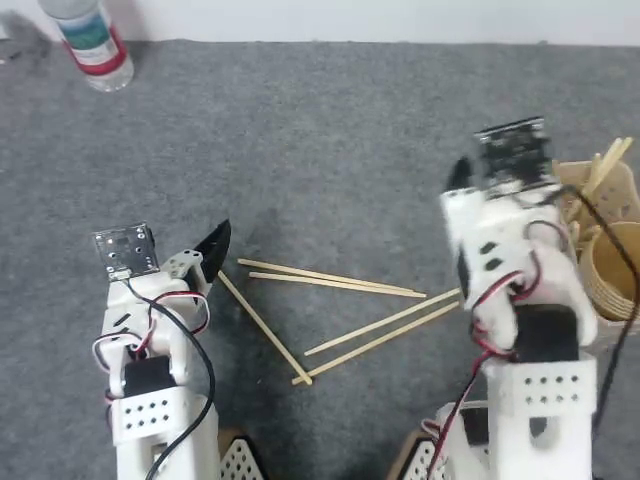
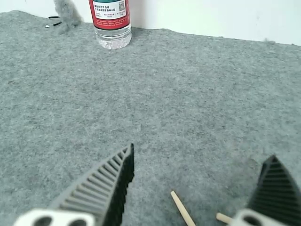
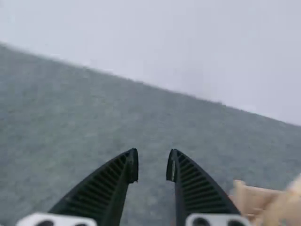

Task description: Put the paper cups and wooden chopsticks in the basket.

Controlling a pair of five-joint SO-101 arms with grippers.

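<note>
Chopstick-gathering step, as we read it: wooden chopsticks (image 1: pixel 330 281) lie loose at the middle of the tabletop (image 1: pixel 350 150); the basket (image 1: pixel 572 178) at its right edge already holds paper cups (image 1: pixel 612 268). Left gripper (image 2: pixel 202 153) spread wide at two stick ends; right gripper (image 3: pixel 153 151) narrowly parted, empty. Next we would lower and close
</note>
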